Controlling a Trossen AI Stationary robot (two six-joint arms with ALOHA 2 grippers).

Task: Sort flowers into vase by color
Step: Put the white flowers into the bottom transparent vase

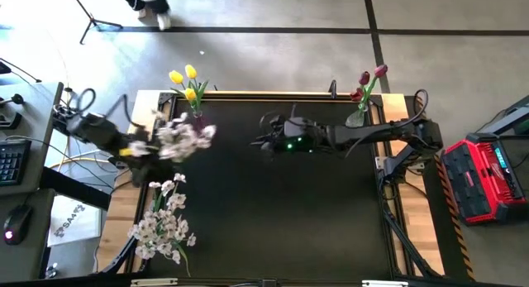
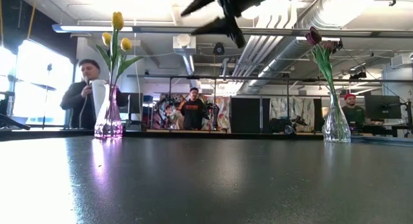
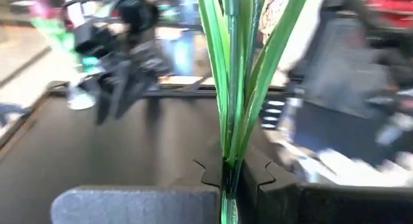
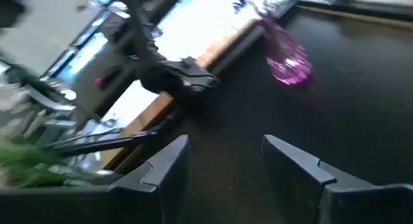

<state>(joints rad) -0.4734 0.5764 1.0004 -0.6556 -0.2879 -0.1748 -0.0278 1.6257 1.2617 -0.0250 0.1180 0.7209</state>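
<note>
My left gripper [image 1: 151,150] is at the table's left edge, shut on a leafy spray of small white blossoms [image 1: 187,136] whose green stems [image 3: 233,88] show in the left wrist view. A pink vase [image 1: 197,118] with yellow tulips [image 1: 188,78] stands at the far left, also in the low view [image 2: 108,124]. A clear vase [image 2: 336,124] with dark red tulips [image 1: 367,78] stands at the far right. More white sprays [image 1: 165,222] lie flat on the table's near left. My right gripper [image 4: 222,166] is open and empty, raised over the table's middle [image 1: 269,140]. My left gripper pinches the spray's bunched green stems [image 3: 230,164] between its two fingers, which lie across them. The stems and leaves run on past the fingers, and the white blossoms [image 1: 187,136] spread out beyond the gripper toward the table's middle, beside the pink vase.
The black tabletop [image 1: 281,221] lies bare between the two vases and in front of them. A red toolbox [image 1: 488,175] stands off the table's right side. People [image 2: 193,108] stand in the room beyond the far edge.
</note>
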